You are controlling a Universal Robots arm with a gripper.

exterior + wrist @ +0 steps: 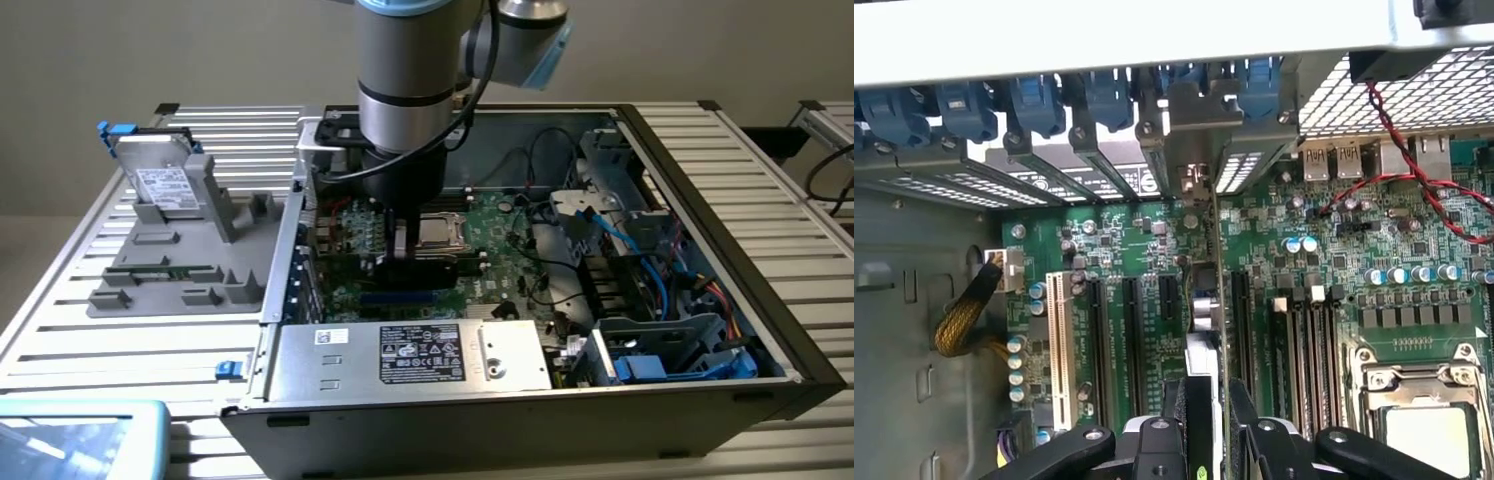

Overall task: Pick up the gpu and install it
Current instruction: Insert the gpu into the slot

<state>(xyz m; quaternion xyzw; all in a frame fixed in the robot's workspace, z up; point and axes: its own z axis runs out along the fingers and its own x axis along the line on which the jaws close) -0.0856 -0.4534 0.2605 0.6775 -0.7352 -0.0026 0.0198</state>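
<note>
The gpu (1217, 255) shows edge-on in the wrist view as a thin upright card. It stands over a black expansion slot (1239, 330) on the green motherboard (1334, 250), with its silvery end bracket (1199, 140) up against the case's rear slot openings. My gripper (1206, 405) is shut on the card's near end, one black finger (1172, 415) on each side. In the exterior view the gripper (400, 248) reaches straight down into the open computer case (747, 300), just to the exterior view's left of the CPU socket (441, 230).
Blue slot latches (1034, 100) line the rear wall. Red and black wires (1414, 175) cross the board. A power supply (414, 355) and blue cables (641, 245) crowd the case. Outside it, a grey fixture (187, 260) holds a silver hard drive (167, 185).
</note>
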